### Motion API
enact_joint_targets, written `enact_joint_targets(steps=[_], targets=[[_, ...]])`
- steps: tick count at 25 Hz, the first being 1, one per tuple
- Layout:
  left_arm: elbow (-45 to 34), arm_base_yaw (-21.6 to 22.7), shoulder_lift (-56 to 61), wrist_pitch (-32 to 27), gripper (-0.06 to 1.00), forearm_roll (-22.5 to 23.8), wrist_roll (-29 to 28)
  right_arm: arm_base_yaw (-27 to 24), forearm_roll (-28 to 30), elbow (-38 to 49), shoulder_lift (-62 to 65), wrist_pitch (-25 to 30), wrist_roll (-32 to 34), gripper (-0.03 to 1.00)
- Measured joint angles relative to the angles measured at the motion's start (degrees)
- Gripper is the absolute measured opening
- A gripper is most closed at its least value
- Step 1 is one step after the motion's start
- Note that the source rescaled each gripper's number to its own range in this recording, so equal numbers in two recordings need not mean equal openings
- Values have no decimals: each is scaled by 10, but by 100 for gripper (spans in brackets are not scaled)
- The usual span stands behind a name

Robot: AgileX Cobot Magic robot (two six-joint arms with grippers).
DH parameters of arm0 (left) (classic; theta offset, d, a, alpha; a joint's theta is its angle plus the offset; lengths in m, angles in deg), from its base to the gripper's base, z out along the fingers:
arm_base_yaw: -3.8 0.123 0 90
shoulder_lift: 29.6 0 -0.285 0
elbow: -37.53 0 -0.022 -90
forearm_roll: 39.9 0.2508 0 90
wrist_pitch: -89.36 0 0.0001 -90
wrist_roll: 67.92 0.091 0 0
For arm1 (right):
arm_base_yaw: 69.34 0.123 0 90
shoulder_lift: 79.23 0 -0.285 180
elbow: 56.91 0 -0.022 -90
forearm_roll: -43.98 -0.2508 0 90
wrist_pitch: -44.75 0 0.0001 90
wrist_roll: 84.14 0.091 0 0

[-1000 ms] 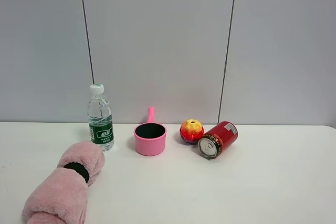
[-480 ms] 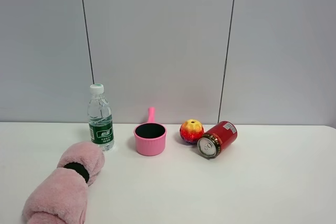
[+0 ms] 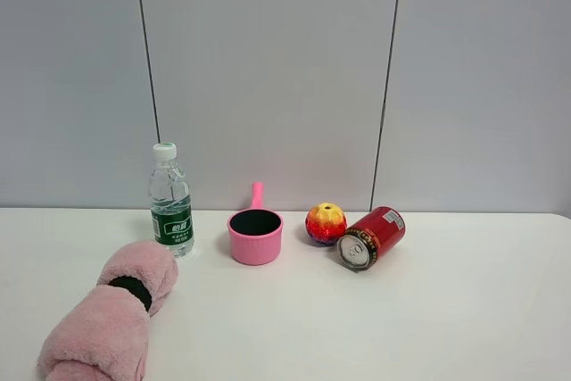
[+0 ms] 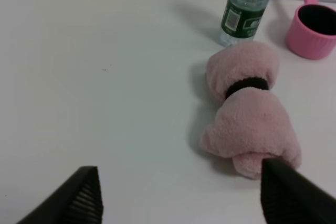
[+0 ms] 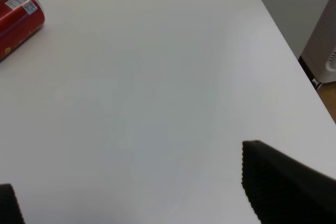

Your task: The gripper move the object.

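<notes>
The red drink can (image 3: 371,236) lies on its side on the white table (image 3: 428,310), its silver top facing the front, touching or almost touching the red-yellow ball (image 3: 326,223). Its far end also shows in the right wrist view (image 5: 18,17). My right gripper (image 5: 128,182) is open and empty, high over bare table, well away from the can. My left gripper (image 4: 178,192) is open and empty, near the pink plush roll (image 4: 249,106). Neither arm shows in the exterior high view.
A water bottle (image 3: 170,200) with a green label stands at the back left. A pink cup with a handle (image 3: 255,235) stands at mid-back. The plush roll (image 3: 111,314) lies at the front left. The table's right edge (image 5: 286,40) shows in the right wrist view.
The can has rocked very slightly in place. Nothing else has moved.
</notes>
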Motion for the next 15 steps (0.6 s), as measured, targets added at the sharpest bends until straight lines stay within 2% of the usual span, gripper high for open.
enact_joint_targets(steps=[7, 9, 10, 12, 15], targets=[[0, 0, 0, 0, 0, 0, 5, 0, 0, 0, 0, 0, 0, 100], [0, 0, 0, 0, 3, -1, 6, 0, 0, 0, 0, 0, 0, 100], [0, 0, 0, 0, 11, -2, 8, 0, 0, 0, 0, 0, 0, 100], [0, 0, 0, 0, 33, -6, 13, 0, 0, 0, 0, 0, 0, 100], [0, 0, 0, 0, 47, -8, 15, 0, 0, 0, 0, 0, 0, 100]])
